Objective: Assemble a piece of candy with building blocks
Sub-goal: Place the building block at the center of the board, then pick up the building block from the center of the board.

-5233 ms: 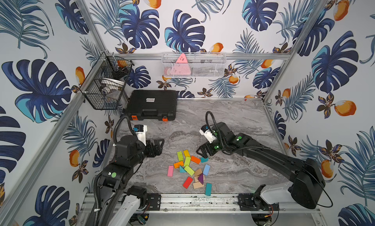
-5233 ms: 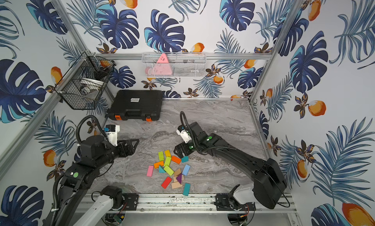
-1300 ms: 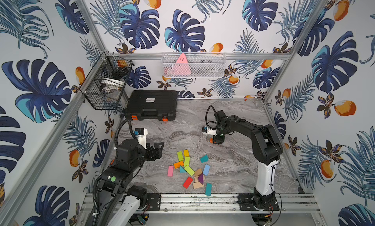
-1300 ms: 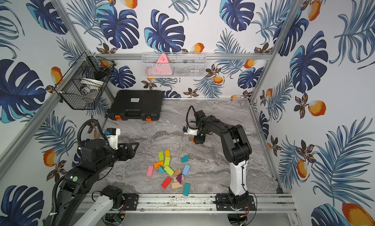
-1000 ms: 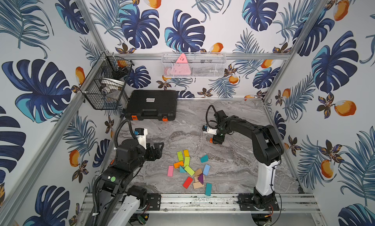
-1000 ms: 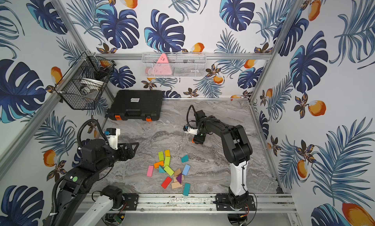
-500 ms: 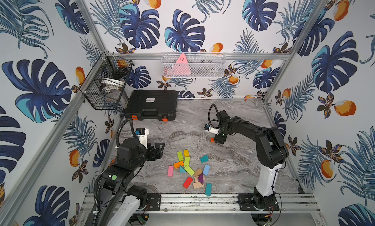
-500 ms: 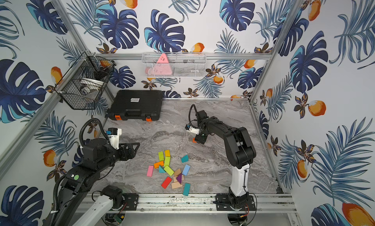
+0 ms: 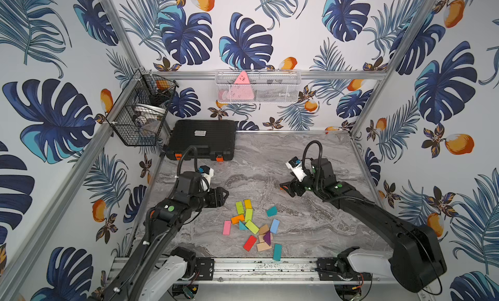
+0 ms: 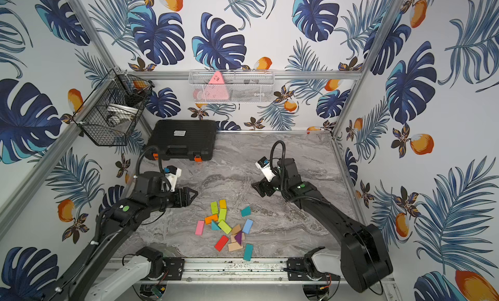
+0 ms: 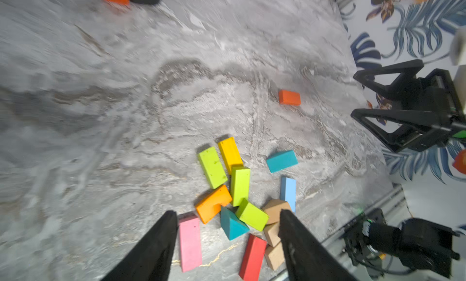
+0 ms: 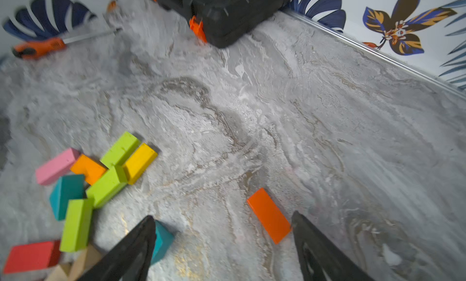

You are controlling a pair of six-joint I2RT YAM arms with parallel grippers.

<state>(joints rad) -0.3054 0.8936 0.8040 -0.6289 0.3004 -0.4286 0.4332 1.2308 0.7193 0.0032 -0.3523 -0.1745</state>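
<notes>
Black fingers [image 12: 133, 249] of the right gripper [image 12: 223, 216] stood wide apart and held nothing. One orange block [image 12: 268, 215] lay flat on the marble table [image 9: 270, 156] below the raised fingers, clear of them. This gripper hung well above the table's middle, toward the right edge, and the orange block lay well apart from the other pieces. The left gripper [image 11: 227, 212] was likewise parted and empty. It stood just left of the main group of building blocks [image 9: 253, 228], clear of them, its fingers [image 11: 156, 249] pointed toward the group. That group lay loose near the table's front edge, about midway along it: green, yellow, orange, teal, blue, pink, red, purple and plain-wood pieces, several touching. A pink block [image 9: 226, 227] lay at the group's left end. A black tool case [image 9: 201, 138] sat in the far left corner.
</notes>
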